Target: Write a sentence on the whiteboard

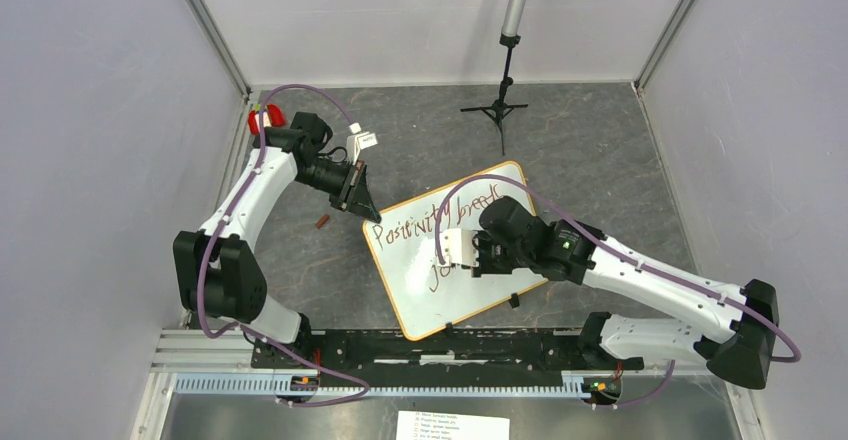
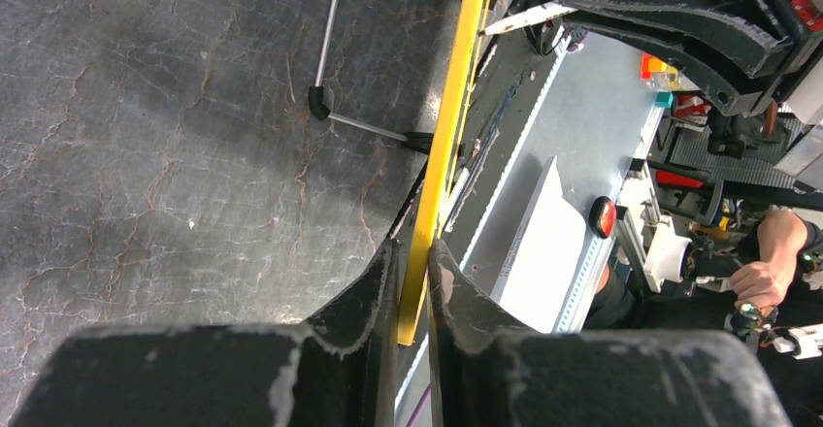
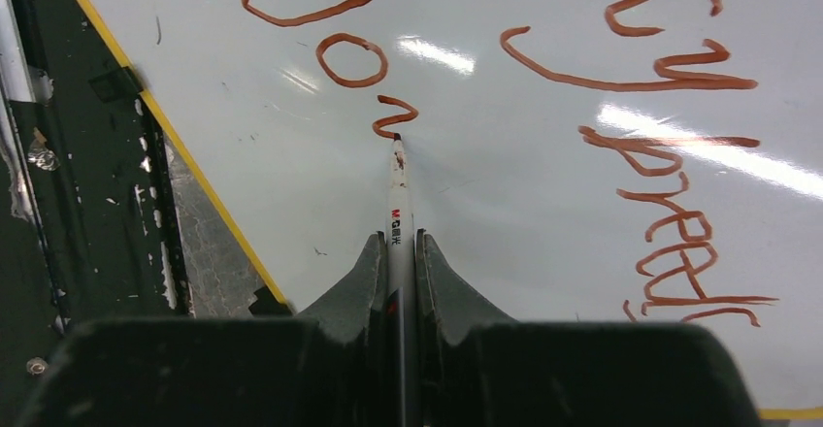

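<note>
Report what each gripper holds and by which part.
Right gripper: the marker, pinched on its barrel behind the tip. Left gripper: the whiteboard, clamped on its yellow rim.

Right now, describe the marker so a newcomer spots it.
Find the whiteboard with the yellow rim, flat on the dark table. The right tool hangs over it, and the marker is the thin white stick pinched in it. Unlike everything nearby, its tip touches the red writing.
</note>
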{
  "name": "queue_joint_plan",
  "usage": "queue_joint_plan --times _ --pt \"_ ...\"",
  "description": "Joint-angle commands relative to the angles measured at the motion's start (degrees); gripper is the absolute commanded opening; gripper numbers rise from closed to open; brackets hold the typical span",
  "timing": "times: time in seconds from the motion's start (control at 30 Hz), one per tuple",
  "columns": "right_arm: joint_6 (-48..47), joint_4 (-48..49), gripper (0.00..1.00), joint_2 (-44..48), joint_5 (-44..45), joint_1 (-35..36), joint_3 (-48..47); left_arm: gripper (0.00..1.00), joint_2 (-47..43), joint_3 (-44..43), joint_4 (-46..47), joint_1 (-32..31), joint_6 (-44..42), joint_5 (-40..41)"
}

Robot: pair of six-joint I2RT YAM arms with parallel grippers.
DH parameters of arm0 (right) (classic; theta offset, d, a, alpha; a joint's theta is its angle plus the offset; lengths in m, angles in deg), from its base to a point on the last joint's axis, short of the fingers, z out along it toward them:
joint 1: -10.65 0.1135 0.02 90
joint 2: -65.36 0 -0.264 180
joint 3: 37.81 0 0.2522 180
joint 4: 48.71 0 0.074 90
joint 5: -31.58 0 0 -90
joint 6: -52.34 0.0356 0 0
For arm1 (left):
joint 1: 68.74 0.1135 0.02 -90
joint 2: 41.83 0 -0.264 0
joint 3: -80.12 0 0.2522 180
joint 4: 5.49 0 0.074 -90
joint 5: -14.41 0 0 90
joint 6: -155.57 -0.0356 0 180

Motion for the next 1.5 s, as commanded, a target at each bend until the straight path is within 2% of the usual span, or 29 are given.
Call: queue_joint_plan --times 0.0,0.17,0.47,0.7,0.87,1.13,1.47 --pt "0.6 2.07 0.0 0.66 7.19 -0.61 -3.63 0.18 0.85 -0.54 0.91 -0.38 1.1 1.14" --pt "0.45 2.23 0.0 0.48 7.62 -0.93 -4.32 0.18 0.98 -0.57 0.95 -0.33 1.08 1.15" --pt "-1.62 -2.02 0.0 -1.0 3.04 -0.63 -1.36 0.18 1.32 -0.8 0.9 -0.33 1.08 1.08" --pt "-4.18 -5.68 0.0 -2.3 1.82 2.66 0.47 0.18 1.63 -0.76 0.93 -0.39 0.91 1.0" --pt "-4.46 -4.56 0.0 -3.84 1.62 4.97 0.79 0.18 1.53 -0.76 0.95 -0.34 1.04 1.0" --pt "-2.43 -0.88 0.0 -6.53 0.21 6.68 -3.85 0.19 1.07 -0.54 0.93 -0.44 1.01 1.17" --pt "-4.27 -4.14 0.0 -0.74 -5.59 5.1 -5.98 0.19 0.61 -0.54 0.91 -0.42 1.17 1.08"
